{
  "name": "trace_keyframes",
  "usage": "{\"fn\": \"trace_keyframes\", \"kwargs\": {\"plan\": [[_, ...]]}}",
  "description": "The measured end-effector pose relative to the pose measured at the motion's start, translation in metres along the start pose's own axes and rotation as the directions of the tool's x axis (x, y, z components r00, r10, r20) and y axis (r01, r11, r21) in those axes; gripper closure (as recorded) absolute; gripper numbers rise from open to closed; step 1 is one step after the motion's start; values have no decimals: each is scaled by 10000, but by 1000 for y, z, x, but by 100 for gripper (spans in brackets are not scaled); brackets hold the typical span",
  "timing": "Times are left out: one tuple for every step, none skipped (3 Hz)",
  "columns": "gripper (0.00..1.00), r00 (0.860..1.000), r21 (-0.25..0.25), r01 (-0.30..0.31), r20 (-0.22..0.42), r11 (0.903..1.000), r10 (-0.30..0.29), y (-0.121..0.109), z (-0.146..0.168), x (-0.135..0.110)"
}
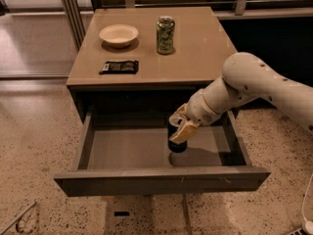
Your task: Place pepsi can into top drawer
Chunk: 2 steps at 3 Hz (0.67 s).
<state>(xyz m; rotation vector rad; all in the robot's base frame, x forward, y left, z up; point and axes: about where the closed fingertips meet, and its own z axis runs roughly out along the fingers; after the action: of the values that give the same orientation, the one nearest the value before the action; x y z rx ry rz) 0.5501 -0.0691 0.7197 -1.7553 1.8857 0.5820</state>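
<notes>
The top drawer (161, 179) is pulled fully open below the tan-topped table (195, 58). My gripper (180, 129) is down inside the drawer, right of its middle. It is shut on the pepsi can (176, 143), a dark can held upright. The can's bottom sits at or just above the drawer floor; I cannot tell if it touches. My fingers hide most of the can's upper half.
A green patterned can (166, 35), a cream bowl (119, 34) and a black snack packet (119, 66) stand on the table top. My white arm (254, 84) reaches in from the right over the drawer's right wall. Speckled floor lies all round.
</notes>
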Motion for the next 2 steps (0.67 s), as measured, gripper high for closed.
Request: {"fn": "trace_keyframes", "kwargs": {"plan": [[100,9999,64,96,-72,9999,-96,1,2,5],[100,9995,224,281,-124,9994,-278,0,13,24]]}}
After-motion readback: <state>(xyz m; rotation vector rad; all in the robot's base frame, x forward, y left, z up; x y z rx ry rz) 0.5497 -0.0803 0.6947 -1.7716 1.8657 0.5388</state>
